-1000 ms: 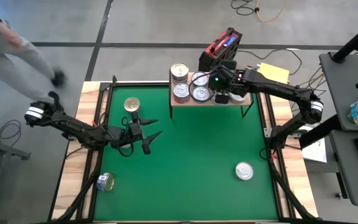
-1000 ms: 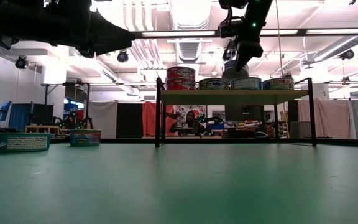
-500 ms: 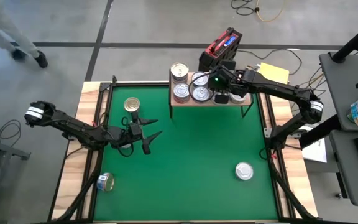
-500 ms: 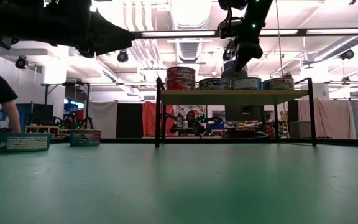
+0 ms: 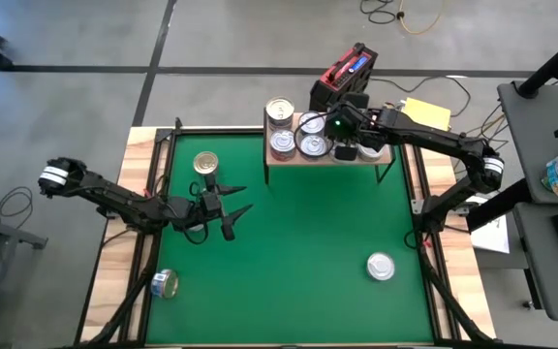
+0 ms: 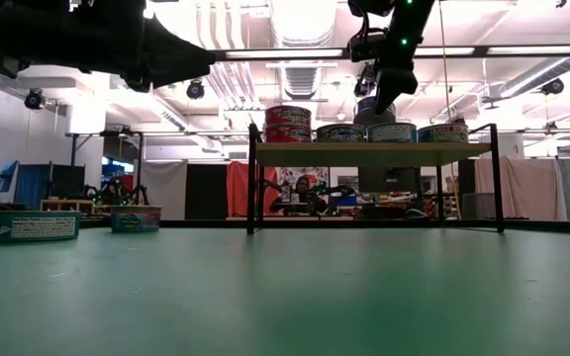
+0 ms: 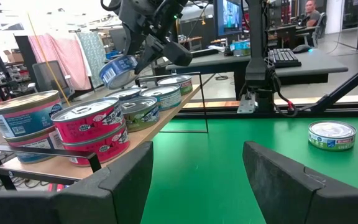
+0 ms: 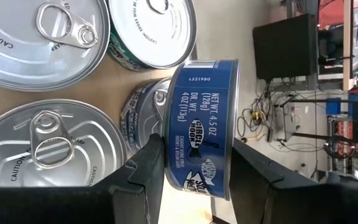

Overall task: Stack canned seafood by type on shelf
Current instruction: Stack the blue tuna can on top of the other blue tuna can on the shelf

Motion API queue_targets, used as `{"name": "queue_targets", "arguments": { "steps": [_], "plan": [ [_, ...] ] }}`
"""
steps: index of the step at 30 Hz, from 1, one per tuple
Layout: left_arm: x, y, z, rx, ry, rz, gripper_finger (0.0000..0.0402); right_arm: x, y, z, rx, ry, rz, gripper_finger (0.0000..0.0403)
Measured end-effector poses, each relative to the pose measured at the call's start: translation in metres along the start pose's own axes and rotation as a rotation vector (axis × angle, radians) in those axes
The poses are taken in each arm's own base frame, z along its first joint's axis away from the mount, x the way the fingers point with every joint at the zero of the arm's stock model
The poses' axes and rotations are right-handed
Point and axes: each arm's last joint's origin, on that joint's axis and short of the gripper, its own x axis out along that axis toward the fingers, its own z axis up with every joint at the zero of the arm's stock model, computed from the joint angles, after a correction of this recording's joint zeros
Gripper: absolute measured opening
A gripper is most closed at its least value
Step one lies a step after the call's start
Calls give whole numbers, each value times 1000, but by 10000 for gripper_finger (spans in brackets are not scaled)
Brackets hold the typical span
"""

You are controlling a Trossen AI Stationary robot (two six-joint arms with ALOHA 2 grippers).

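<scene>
The shelf (image 5: 323, 155) stands at the mat's far edge with several tins on it, among them a red stack (image 7: 93, 127). Nothing on the table has shifted over the last second, so the placement looks paused. The right gripper (image 8: 197, 163) hangs over the shelf's right part, clamped on a blue tin (image 8: 202, 137) turned on edge. The left gripper (image 5: 223, 206) waits spread and empty over the mat's left side. Four cans lie loose on the mat: (image 5: 205, 163), (image 5: 166, 283), (image 5: 381, 266).

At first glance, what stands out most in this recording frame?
The right gripper holds a blue-labelled can on edge above the cans already on the shelf at the mat's far edge. The left gripper hovers open over the green mat, where four cans wait.
</scene>
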Motion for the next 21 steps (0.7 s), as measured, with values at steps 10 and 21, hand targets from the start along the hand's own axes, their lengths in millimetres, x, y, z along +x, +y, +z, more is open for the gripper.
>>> {"name": "queue_targets", "arguments": {
  "steps": [10, 21],
  "plan": [
    [0, 0, 0, 0, 0, 0, 233, 2, 2, -1, 19, 7, 4, 130],
    [0, 0, 0, 0, 0, 0, 233, 7, 7, -4, -6, 25, 15, 130]
  ]
}}
